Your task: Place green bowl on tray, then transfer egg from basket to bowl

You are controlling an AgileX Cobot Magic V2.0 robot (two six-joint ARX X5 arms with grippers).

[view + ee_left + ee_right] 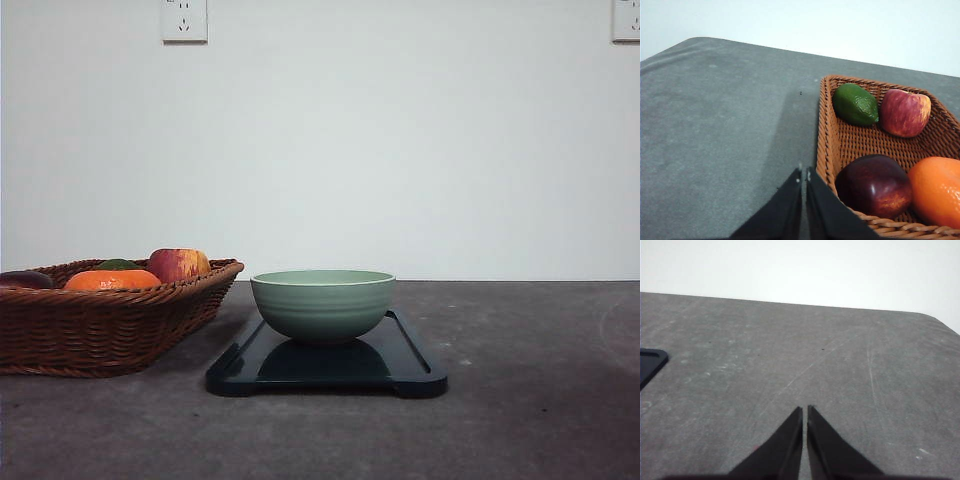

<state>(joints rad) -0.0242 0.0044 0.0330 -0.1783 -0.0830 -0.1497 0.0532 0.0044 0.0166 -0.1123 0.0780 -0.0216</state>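
On the bench (520,400), the basket (100,330) sits left, beside the tray (410,375) carrying the green bowl (322,303). The first step looks done. The egg (873,185), dark reddish-brown, lies in the basket corner just right of the left gripper (804,176), long axis crosswise; the left arm is nearer. Apple (904,112), orange (937,190) and lime (855,104) crowd it. Both sets of fingers are clenched and empty, the right gripper (804,411) over bare bench.
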